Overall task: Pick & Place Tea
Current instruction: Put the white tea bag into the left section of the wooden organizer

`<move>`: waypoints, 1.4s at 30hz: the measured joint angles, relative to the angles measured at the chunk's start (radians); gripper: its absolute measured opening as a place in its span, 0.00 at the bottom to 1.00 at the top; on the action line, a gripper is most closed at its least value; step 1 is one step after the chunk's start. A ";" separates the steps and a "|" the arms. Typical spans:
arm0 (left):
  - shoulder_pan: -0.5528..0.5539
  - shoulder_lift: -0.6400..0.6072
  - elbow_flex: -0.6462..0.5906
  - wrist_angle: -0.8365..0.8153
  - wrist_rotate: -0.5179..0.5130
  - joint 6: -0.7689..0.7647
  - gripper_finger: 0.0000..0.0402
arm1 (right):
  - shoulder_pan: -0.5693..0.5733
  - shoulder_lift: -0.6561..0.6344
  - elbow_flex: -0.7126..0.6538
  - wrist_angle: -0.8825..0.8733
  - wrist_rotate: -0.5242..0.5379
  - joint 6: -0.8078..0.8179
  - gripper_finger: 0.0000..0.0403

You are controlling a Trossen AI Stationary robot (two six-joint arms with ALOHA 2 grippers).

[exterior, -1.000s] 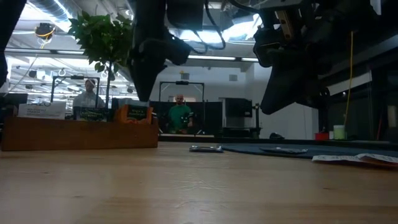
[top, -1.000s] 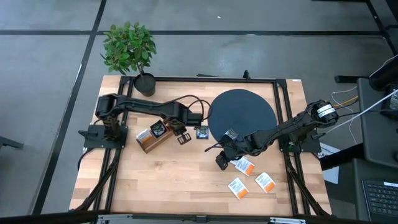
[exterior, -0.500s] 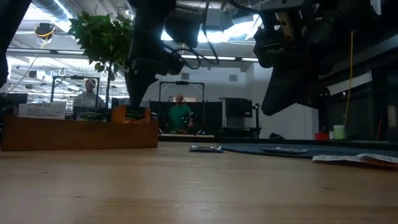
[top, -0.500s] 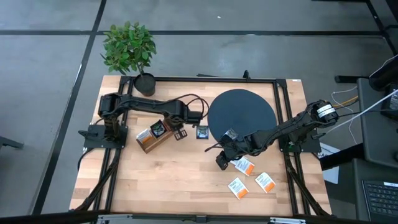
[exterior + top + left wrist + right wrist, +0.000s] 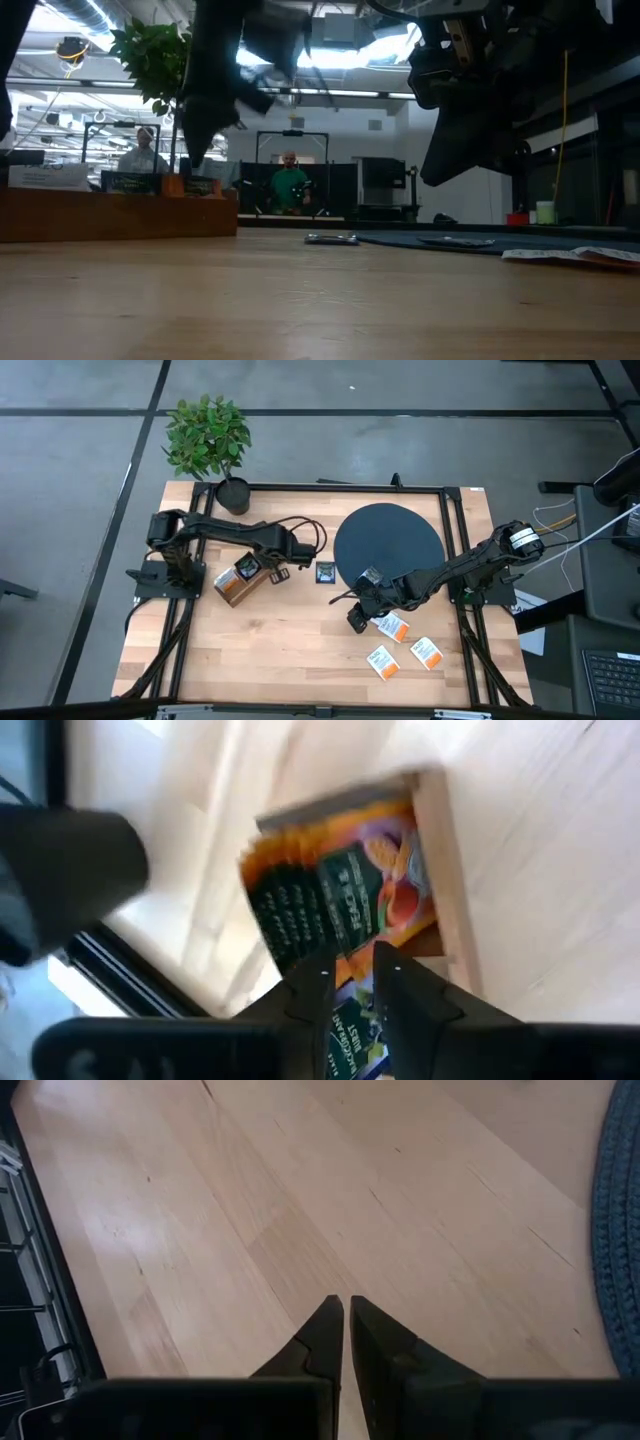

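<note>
Hovering over the wooden box (image 5: pixel 240 580), my left gripper (image 5: pixel 350 982) held nothing between narrowly parted fingers. My right gripper (image 5: pixel 346 1342) hung nearly closed, empty, beside three orange-banded sachets (image 5: pixel 404 644).

Level view across the wooden table (image 5: pixel 300 300): wooden box (image 5: pixel 115 212) holding sachets (image 5: pixel 190 186), a flat, possibly dark sachet (image 5: pixel 331 239) mid-table, two dark arms overhead.

3 flat white-and-orange square tea sachets (image 5: pixel 393 627) (image 5: pixel 381 661) (image 5: pixel 427 652) lie flat on the wood, near each other w/ gaps. 1 dark square sachet (image 5: pixel 324 572) lies alone by the round disc. More dark-and-orange sachets (image 5: pixel 345 900) stand upright, packed in the box.
</note>
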 joint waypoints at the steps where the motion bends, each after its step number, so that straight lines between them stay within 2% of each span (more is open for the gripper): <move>1: -0.006 -0.014 0.009 0.000 -0.013 -0.007 0.17 | 0.000 0.000 0.000 0.000 0.000 0.000 0.07; 7: -0.011 -0.086 0.033 -0.001 -0.051 -0.035 0.17 | -0.005 0.000 0.000 0.000 0.000 -0.004 0.07; 12: -0.005 -0.152 0.033 0.043 0.020 -0.089 0.16 | -0.013 0.000 0.000 0.000 0.000 -0.027 0.07; 17: -0.034 -0.204 0.034 0.194 0.114 -0.100 0.17 | -0.013 0.000 0.000 -0.009 0.039 -0.067 0.07; 20: -0.047 -0.203 0.034 0.294 0.223 -0.133 0.16 | -0.018 0.000 0.000 -0.019 0.076 -0.105 0.06; 23: -0.063 -0.183 0.034 0.384 0.286 -0.190 0.17 | -0.030 0.000 0.000 -0.024 0.078 -0.197 0.03; 28: -0.081 -0.146 0.034 0.481 0.294 -0.256 0.17 | -0.060 0.000 0.000 -0.078 0.092 -0.293 0.02; 32: -0.081 -0.118 0.034 0.537 0.310 -0.282 0.16 | -0.078 0.000 0.000 -0.258 0.165 -0.310 0.02; 36: -0.094 -0.111 0.034 0.600 0.313 -0.295 0.16 | -0.085 0.000 -0.001 -0.377 0.180 -0.285 0.01; 42: -0.099 -0.111 0.034 0.618 0.313 -0.280 0.16 | -0.085 -0.005 0.000 -0.395 0.160 -0.228 0.03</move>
